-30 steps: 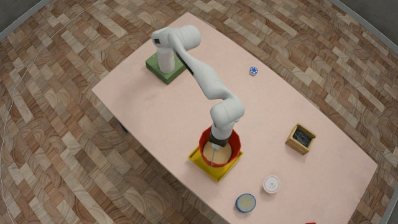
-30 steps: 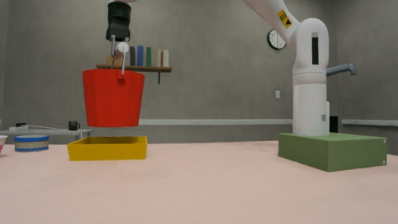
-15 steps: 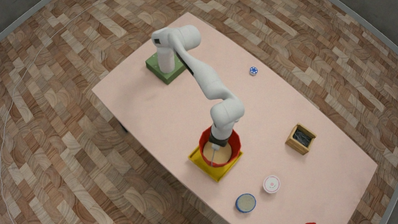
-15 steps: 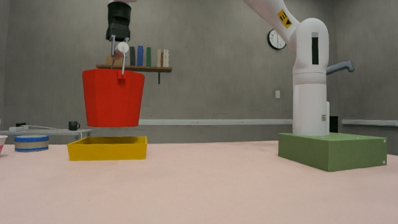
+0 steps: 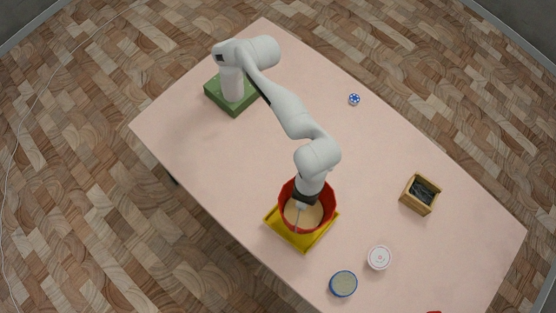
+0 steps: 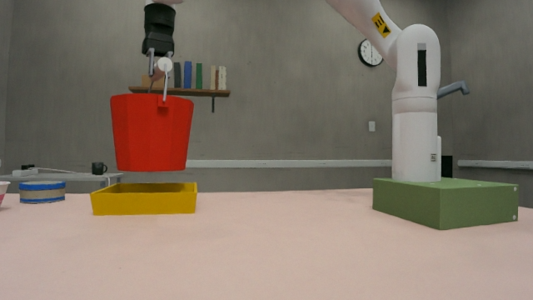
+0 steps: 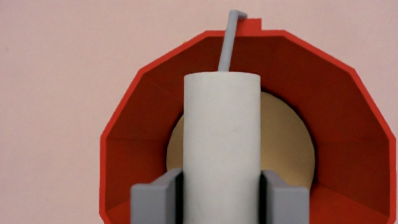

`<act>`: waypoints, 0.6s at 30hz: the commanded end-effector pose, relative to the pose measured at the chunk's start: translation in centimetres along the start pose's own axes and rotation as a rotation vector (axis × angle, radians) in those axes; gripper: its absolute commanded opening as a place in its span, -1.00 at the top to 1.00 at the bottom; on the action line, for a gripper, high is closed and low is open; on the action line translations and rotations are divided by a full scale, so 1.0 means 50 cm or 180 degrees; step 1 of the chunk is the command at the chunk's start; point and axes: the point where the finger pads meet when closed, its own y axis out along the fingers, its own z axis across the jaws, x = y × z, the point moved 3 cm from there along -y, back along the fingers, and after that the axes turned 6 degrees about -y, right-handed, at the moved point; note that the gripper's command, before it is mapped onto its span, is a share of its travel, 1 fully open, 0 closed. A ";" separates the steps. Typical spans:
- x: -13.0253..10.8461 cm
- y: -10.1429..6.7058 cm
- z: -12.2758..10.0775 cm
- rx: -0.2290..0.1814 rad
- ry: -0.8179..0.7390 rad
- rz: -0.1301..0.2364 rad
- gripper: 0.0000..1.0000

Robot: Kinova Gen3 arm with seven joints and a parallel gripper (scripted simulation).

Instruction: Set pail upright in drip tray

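A red pail (image 6: 151,132) with a tan floor hangs upright from its grey wire handle. My gripper (image 6: 158,58) is shut on the white grip (image 7: 221,145) of that handle. The pail's base is a small gap above the rim of the yellow drip tray (image 6: 145,198), directly over it. In the overhead view the pail (image 5: 307,208) covers most of the tray (image 5: 298,235). In the wrist view the pail's inside (image 7: 260,135) takes up the centre and right of the frame and the tray is hidden below it.
A blue-rimmed round dish (image 5: 343,283) and a white round lid (image 5: 379,257) lie toward the table's near right. A wooden box (image 5: 420,194) stands to the right. A small blue-and-white object (image 5: 354,99) lies toward the back, right of the arm's base. The arm's green base (image 5: 232,96) is at the back.
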 end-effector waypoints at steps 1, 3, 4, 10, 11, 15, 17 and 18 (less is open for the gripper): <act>0.000 -0.001 0.000 0.0006 0.0000 -0.0007 1.00; 0.000 -0.001 0.000 0.0006 0.0000 -0.0007 1.00; 0.000 0.000 0.000 0.0006 0.0000 -0.0007 1.00; 0.000 0.007 0.000 0.0006 0.0000 -0.0007 1.00; 0.000 0.009 0.000 0.0006 0.0000 -0.0007 1.00; 0.000 0.015 0.000 0.0006 0.0000 -0.0007 1.00; 0.000 0.018 0.000 0.0006 0.0000 -0.0007 1.00; 0.000 0.020 0.000 0.0006 0.0000 -0.0007 1.00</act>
